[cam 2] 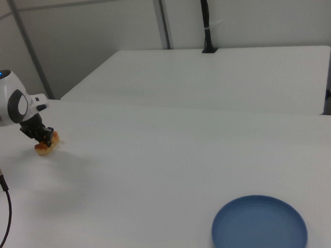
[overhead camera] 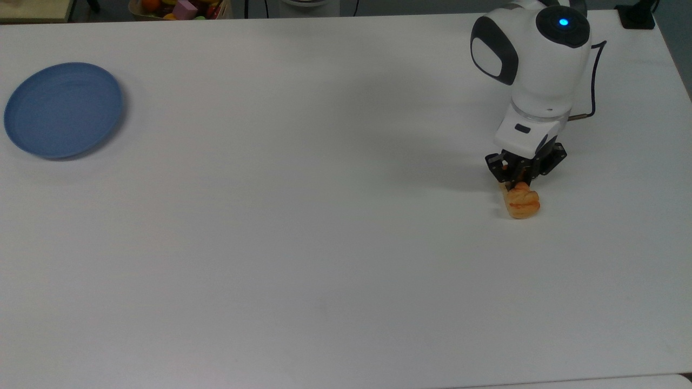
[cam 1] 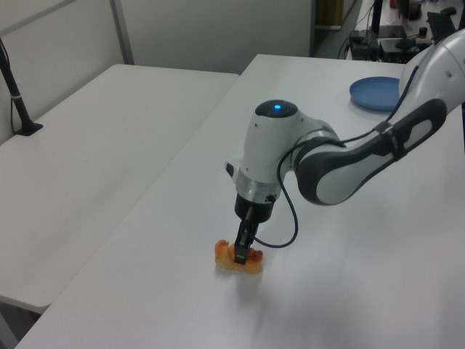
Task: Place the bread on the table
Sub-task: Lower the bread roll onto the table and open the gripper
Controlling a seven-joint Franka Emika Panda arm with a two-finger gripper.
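While the bread (overhead camera: pixel 522 202) rests low on the table (overhead camera: pixel 324 243), at about three o'clock in the top view, the gripper (overhead camera: pixel 520 176) pinches it from above, fingers closed on its middle. Well apart, at nine o'clock near the far edge, lies a blue plate (overhead camera: pixel 62 109).

The large plain white matte bench (overhead camera: pixel 303 259) lies open across almost its whole surface. A round blue plate (overhead camera: pixel 64 109) sits at the top view's far left, well apart from everything else. The small golden-orange braided bread roll (overhead camera: pixel 522 201) sits low at the bench near the top view's right, with the white arm (overhead camera: pixel 535 70) and its black cable (overhead camera: pixel 593 81) standing over that spot.
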